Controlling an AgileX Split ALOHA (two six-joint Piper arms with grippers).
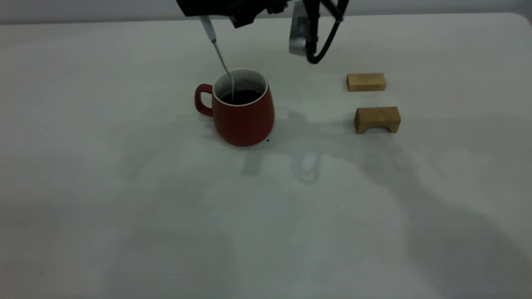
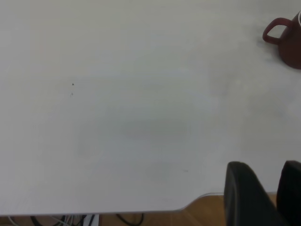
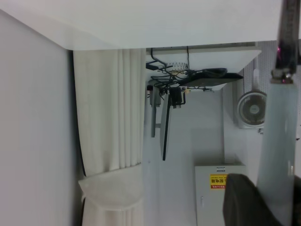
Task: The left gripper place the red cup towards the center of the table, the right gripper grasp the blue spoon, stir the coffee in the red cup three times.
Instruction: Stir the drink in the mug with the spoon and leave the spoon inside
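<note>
The right gripper (image 1: pixel 232 10) hung at the far edge of the table (image 1: pixel 124 207), pinching the pale handle of the blue spoon (image 1: pixel 218 50). The spoon slanted down into the red cup (image 1: pixel 243 110), its bowl dipped in the dark coffee (image 1: pixel 242 96). The cup stood near the table's middle, handle pointing left. Two wooden blocks (image 1: pixel 372 99) lay well to its right. The left gripper (image 2: pixel 263 195) sat far off, fingers partly closed.

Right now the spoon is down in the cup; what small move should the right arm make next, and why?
Probably sweep the blue spoon in a small circle inside the red cup. The right gripper holds its handle above the cup, and the bowl already dips into the coffee, so stirring looks like the step at hand.
</note>
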